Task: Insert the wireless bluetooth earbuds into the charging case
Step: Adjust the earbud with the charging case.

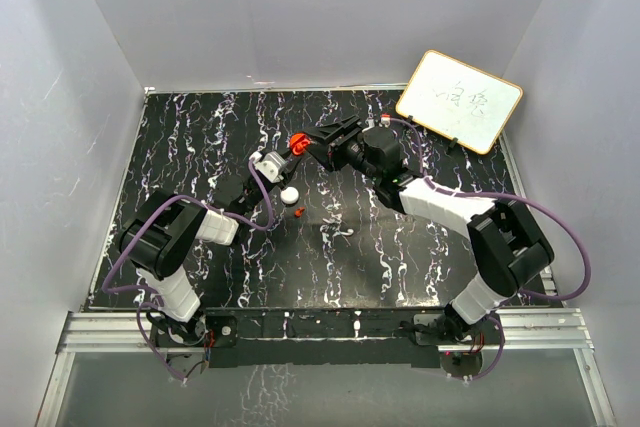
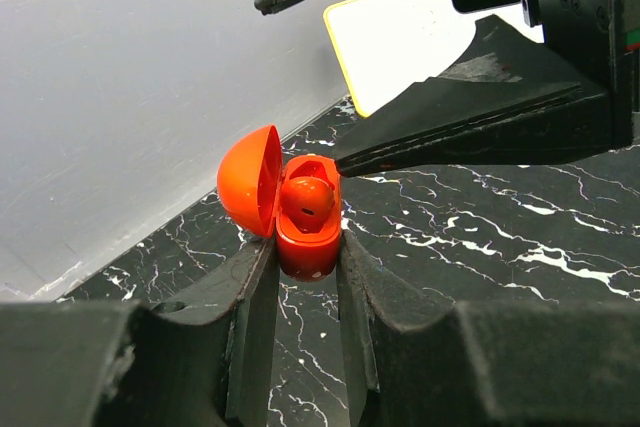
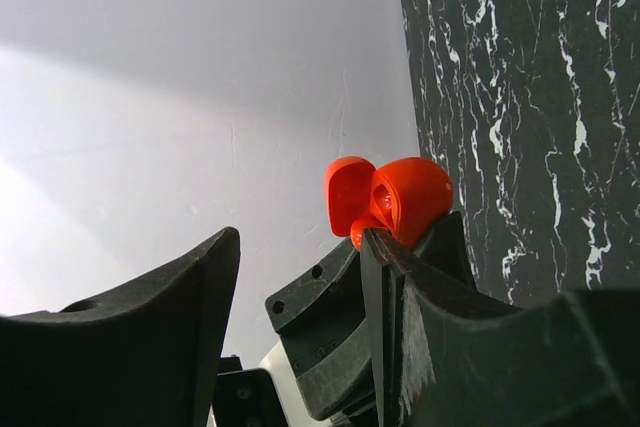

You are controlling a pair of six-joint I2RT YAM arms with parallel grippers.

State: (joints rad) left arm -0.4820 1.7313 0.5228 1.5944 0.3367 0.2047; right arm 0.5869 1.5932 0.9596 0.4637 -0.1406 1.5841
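Observation:
My left gripper is shut on the base of the charging case, a bright red puck held above the table with its lid hinged open. In the left wrist view the lid stands open to the left, and one red earbud sits in the base between my left gripper's fingertips. A second tiny red earbud lies on the table. My right gripper is open and empty right beside the case, one fingertip close against it.
A white round disc lies on the black marbled table just beyond the loose earbud. A yellow-framed whiteboard leans at the back right. White walls close in the table on three sides.

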